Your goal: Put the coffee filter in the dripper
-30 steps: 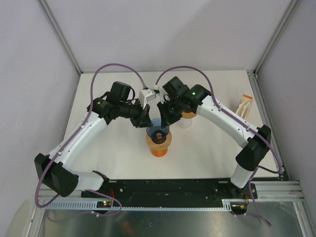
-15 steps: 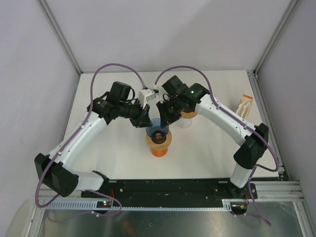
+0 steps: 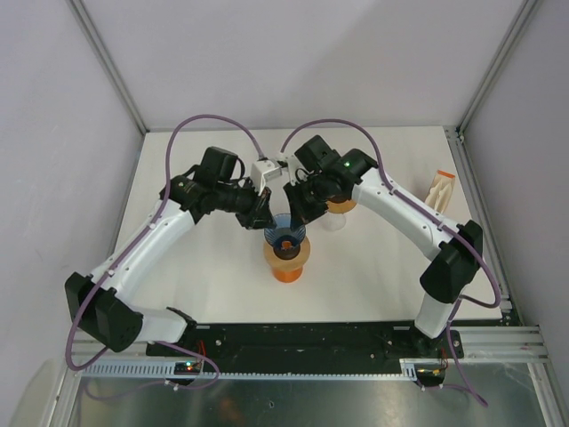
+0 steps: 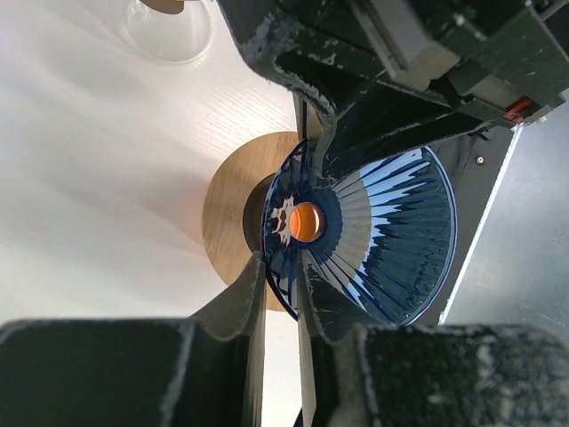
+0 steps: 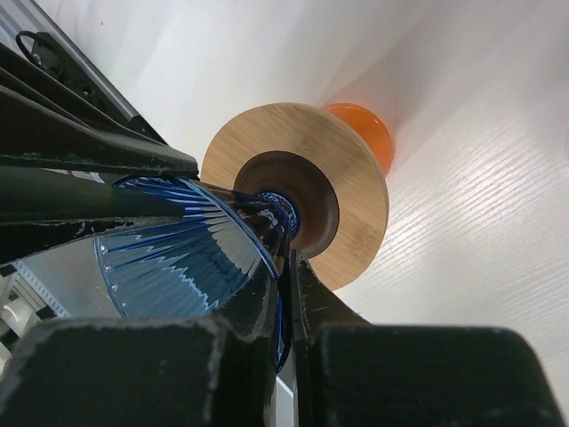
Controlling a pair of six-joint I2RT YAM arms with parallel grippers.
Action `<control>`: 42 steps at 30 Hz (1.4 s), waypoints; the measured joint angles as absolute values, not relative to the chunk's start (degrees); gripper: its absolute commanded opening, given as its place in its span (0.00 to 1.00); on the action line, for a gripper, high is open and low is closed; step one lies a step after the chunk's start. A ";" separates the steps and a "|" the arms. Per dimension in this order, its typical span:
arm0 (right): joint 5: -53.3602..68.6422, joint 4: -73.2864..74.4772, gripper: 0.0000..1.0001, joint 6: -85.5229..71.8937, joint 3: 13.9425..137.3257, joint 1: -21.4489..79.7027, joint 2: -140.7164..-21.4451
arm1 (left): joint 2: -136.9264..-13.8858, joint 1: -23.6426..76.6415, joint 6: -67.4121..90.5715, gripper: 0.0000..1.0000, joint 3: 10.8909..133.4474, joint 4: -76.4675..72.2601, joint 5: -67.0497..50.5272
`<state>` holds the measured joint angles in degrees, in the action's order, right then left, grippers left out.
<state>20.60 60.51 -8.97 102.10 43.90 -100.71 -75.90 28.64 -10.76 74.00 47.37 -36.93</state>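
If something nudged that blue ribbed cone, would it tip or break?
Probably won't tip now: the blue cone is wide on top but both grippers hold it by the rim, its narrow end at the wooden ring. It looks stiff, thin and see-through, glass or plastic, so perhaps fragile.

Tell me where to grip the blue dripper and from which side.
Pinch the thin rim wall of the blue dripper, one finger inside and one outside, coming from the side as the left gripper does. The flared cone looks too wide to span, and the wooden collar crowds its narrow neck.
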 measured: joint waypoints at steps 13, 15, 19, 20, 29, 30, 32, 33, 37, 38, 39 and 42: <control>22.44 56.77 0.00 -10.66 97.80 42.81 -100.38 | -76.16 28.62 -11.03 0.00 71.00 43.88 -36.36; 22.22 55.75 0.00 -11.66 96.75 42.92 -99.83 | -75.72 28.49 -11.42 0.00 70.37 43.11 -36.62; 20.95 51.62 0.00 -13.43 92.47 43.46 -96.82 | -74.76 28.60 -12.62 0.00 69.41 42.24 -36.88; 20.80 50.59 0.00 -13.87 91.42 43.48 -96.12 | -74.65 28.67 -12.93 0.00 69.32 42.06 -37.01; 20.32 48.53 0.06 -15.42 89.67 43.57 -95.00 | -74.56 28.75 -14.63 0.02 69.19 41.28 -37.26; 20.18 48.56 0.10 -15.42 89.76 43.66 -95.02 | -74.56 28.75 -14.63 0.02 69.32 41.39 -37.26; 19.70 48.84 0.16 -15.29 90.26 43.92 -95.15 | -74.56 28.75 -15.00 0.06 69.54 41.74 -37.06; 19.49 49.01 0.20 -15.20 90.54 44.07 -95.24 | -74.56 28.75 -15.09 0.08 69.58 41.91 -36.88; 18.28 49.58 0.31 -13.80 92.40 44.60 -95.83 | -74.63 28.67 -16.25 0.22 69.65 42.83 -35.92; 17.80 49.60 0.33 -13.39 93.01 44.58 -96.07 | -74.65 28.67 -16.58 0.25 69.65 43.05 -35.97; 17.54 49.95 0.36 -13.17 93.49 44.58 -96.23 | -74.70 28.69 -16.80 0.27 69.78 43.42 -35.94; 15.81 50.83 0.39 -12.19 95.31 44.60 -96.79 | -74.74 28.75 -17.06 0.37 70.11 44.97 -36.07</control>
<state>15.81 50.83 -12.19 95.31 44.60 -96.79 -74.74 28.75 -17.06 70.11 44.97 -36.07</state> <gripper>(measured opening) 0.361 0.295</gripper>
